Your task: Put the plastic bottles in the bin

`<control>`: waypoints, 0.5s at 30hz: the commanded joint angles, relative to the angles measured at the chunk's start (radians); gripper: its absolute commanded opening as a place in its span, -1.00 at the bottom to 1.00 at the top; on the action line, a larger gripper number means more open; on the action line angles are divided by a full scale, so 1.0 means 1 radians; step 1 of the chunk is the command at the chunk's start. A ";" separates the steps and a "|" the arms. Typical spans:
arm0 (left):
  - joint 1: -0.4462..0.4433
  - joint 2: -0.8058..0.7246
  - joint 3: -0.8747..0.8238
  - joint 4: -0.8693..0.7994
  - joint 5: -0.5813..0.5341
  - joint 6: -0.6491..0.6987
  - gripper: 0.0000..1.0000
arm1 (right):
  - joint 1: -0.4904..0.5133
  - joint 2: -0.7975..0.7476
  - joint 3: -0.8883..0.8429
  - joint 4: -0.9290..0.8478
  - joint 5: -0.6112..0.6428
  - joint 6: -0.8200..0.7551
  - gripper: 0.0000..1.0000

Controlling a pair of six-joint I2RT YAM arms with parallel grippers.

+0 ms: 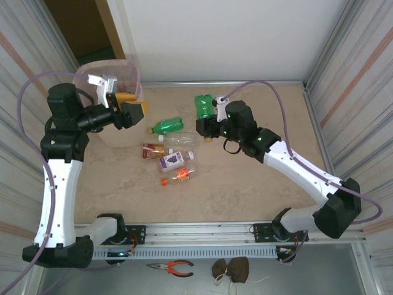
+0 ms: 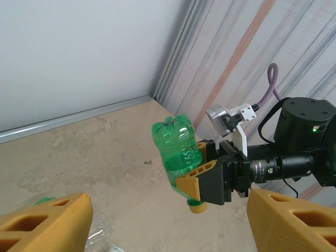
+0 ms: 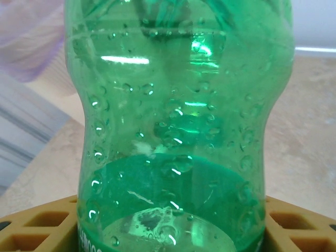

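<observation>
while the right pincer [image 2: 191,178] is closed on a green bottle [image 2: 177,149] and holds it up off the bench [image 1: 245,184], the left pincer [image 1: 135,106] is wide apart with nothing in it, just beside the pink bin [image 1: 126,74] at the far left. the yellow fingers [image 3: 299,220] pinch the green bottle close to its yellow cap [image 2: 198,206], and its bumpy bottom sticks out past them. it looks empty, so it should be very light. the plastic is thin and soft, so it will squash if squeezed hard. it is also smooth and round, so it could slip or swing. the end near the cap is the stiffest part, so that looks like a good spot to hold. this bottle is well apart from the bin, so it is not in yet. more lie on the bench between the two arms: a second green bottle [image 1: 167,126], a clear bottle [image 1: 178,141], a red label bottle [image 1: 156,150], a purple label bottle [image 1: 172,161] and an orange bottle [image 1: 179,176]. they lie flat on their sides, so a gentle pinch across the middle looks easiest, since they dent.
</observation>
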 commanded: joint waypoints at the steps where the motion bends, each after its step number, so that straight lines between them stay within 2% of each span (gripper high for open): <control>1: -0.031 -0.015 -0.009 0.029 -0.007 -0.012 0.54 | 0.025 -0.043 -0.011 0.098 -0.041 -0.075 0.06; 15: -0.152 0.009 0.009 0.110 -0.005 -0.002 0.55 | 0.059 -0.095 -0.030 0.198 -0.066 -0.153 0.03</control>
